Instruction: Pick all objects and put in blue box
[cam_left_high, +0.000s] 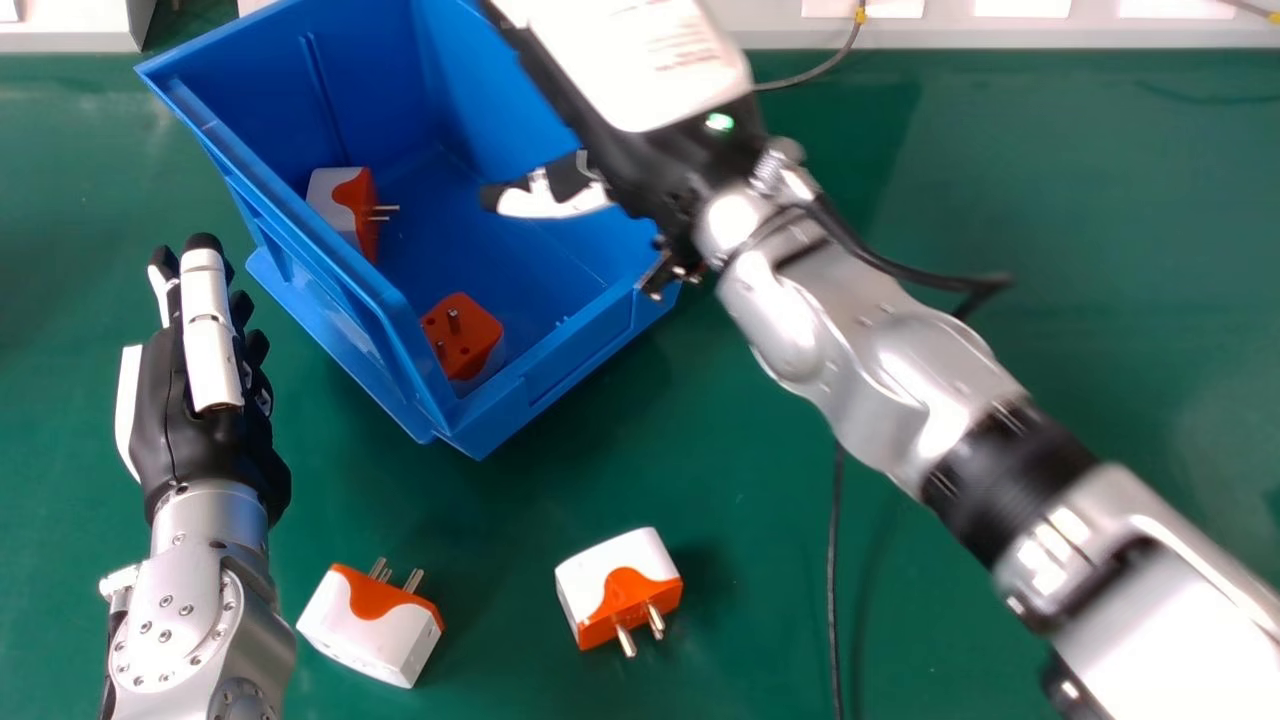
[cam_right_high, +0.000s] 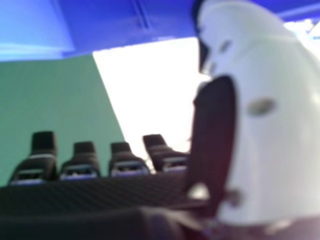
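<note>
Observer: State of the hands?

Recorder: Right hand (cam_left_high: 655, 165) open, nothing gripped; it hangs over the 2 to 3 o'clock side of the blue box (cam_left_high: 545, 400), its arm entering from 4 o'clock in the head view. Left hand (cam_left_high: 165, 410) likewise open, fingers extended toward 12 o'clock, at 9 o'clock in the view, outside the box.

Observer: And the objects?

Recorder: Four white-and-orange plug adapters. Two are inside the box: the first adapter (cam_left_high: 330, 200) by the 9 o'clock wall, prongs toward 3 o'clock; the second adapter (cam_left_high: 470, 330) in the 6 o'clock corner, prongs up.

Observer: The remaining pair?

Recorder: Both on the green counter (cam_left_high: 1050, 250). The third adapter (cam_left_high: 365, 635) sits between 7 and 8 o'clock, prongs toward 1 o'clock; the fourth adapter (cam_left_high: 610, 580) at 6 o'clock, prongs toward 5 o'clock. They lie apart, neither touching the box. A dark cable (cam_left_high: 835, 580) runs on the fourth adapter's 3 o'clock side.
</note>
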